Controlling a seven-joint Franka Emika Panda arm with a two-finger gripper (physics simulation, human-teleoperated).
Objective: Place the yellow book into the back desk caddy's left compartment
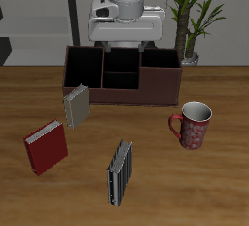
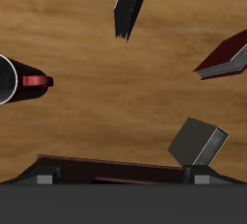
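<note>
Tabletop (image 1: 146, 186), wood grain. Back desk caddy (image 1: 160, 92) at 12 o'clock, reddish-brown, black dividers, robot body directly behind it. Yellow book (image 1: 76, 105) at 10 o'clock, just before the caddy's front wall, tilted. Red book (image 1: 46, 147) at 8 o'clock. Striped dark grey book (image 1: 120, 172) at 6 o'clock. Red patterned mug (image 1: 194, 126) at 3 o'clock. Potted plant (image 1: 193, 16) beyond the tabletop, 1 o'clock.

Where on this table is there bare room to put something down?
Bare wood lies between the mug and the striped book, and along the front edge beneath the mug. It is crowded near the caddy, where the yellow book and red book lie close together.
</note>
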